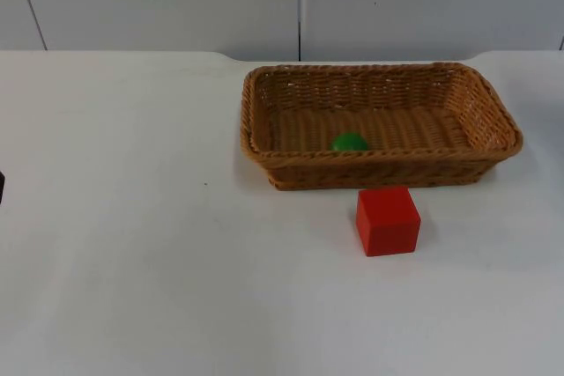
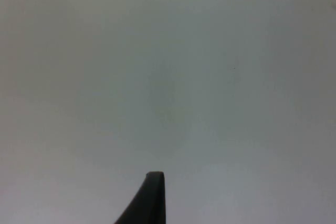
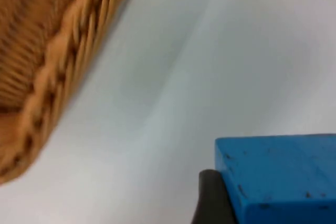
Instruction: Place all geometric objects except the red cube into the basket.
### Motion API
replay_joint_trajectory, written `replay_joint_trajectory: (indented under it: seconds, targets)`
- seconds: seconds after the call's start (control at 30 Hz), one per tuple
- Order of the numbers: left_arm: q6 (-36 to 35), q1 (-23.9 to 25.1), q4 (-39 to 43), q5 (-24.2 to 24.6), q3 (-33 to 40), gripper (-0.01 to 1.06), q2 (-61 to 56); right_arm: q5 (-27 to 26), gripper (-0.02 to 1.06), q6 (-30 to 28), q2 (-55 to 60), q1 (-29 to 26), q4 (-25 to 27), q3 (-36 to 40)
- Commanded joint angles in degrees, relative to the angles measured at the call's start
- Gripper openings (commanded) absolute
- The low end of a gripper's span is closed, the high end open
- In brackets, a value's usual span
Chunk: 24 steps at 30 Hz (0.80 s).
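No legible text, label, brand, number or sign on anything in view.

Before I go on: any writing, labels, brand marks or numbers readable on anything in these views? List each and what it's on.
None to read.
basket: plain wicker, no tag.
red cube: bare faces.
green object in the basket: no marks.
blue block at the right gripper's fingertip: dark specks only, no letters.

Green object (image 1: 350,142) half-hidden behind basket (image 1: 379,158) wall
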Motion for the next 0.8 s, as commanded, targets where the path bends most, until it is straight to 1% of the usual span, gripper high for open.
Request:
replay_joint_trajectory:
  seconds: [0.0, 0.07, 0.13, 0.17, 0.27, 0.33, 0.53, 0.6, 0.7, 0.73, 0.77]
  targets:
    - [-0.3, 0.2, -0.6, 0.2, 0.2, 0.97, -0.3, 1.6, 0.00, 4.3, -2.6, -0.2, -0.1, -0.3]
    - [-0.3, 0.2, -0.3, 0.5, 0.2, 0.97, -0.3, 2.3, 0.00, 8.3, -5.1, -0.2, -0.1, -0.3]
    - [-0.3, 0.2, -0.2, 0.7, 0.2, 0.97, -0.3, 3.6, 0.00, 10.1, -6.5, -0.2, 0.0, -0.3]
    - [-0.3, 0.2, -0.2, 0.7, 0.2, 0.97, -0.3, 3.6, 0.00, 10.1, -6.5, -0.2, 0.0, -0.3]
    - [-0.3, 0.2, -0.2, 0.8, 0.2, 0.97, -0.3, 6.4, 0.00, 10.9, -8.3, -0.2, 0.1, -0.3]
    - [-0.3, 0.2, -0.2, 0.8, 0.2, 0.97, -0.3, 7.3, 0.00, 11.6, -8.7, -0.2, 0.1, -0.3]
    - [-0.3, 0.2, -0.2, 0.8, 0.2, 0.97, -0.3, 9.1, 0.00, 13.7, -9.0, 0.7, 0.4, -0.3]
    - [-0.3, 0.2, -0.2, 0.8, 0.2, 0.97, -0.3, 10.3, 0.00, 13.9, -9.0, 3.2, 0.1, -0.3]
    - [-0.3, 0.2, -0.2, 0.8, 0.2, 0.97, -0.3, 9.5, 0.00, 15.8, -9.0, 7.7, -0.2, -0.3]
    - [-0.3, 0.2, -0.2, 0.8, 0.2, 0.97, -0.3, 9.5, 0.00, 15.8, -9.0, 7.7, -0.2, -0.3]
    - [-0.3, 0.2, -0.2, 0.8, 0.2, 0.97, -0.3, 9.2, 0.00, 17.5, -9.0, 9.5, -0.3, -0.3]
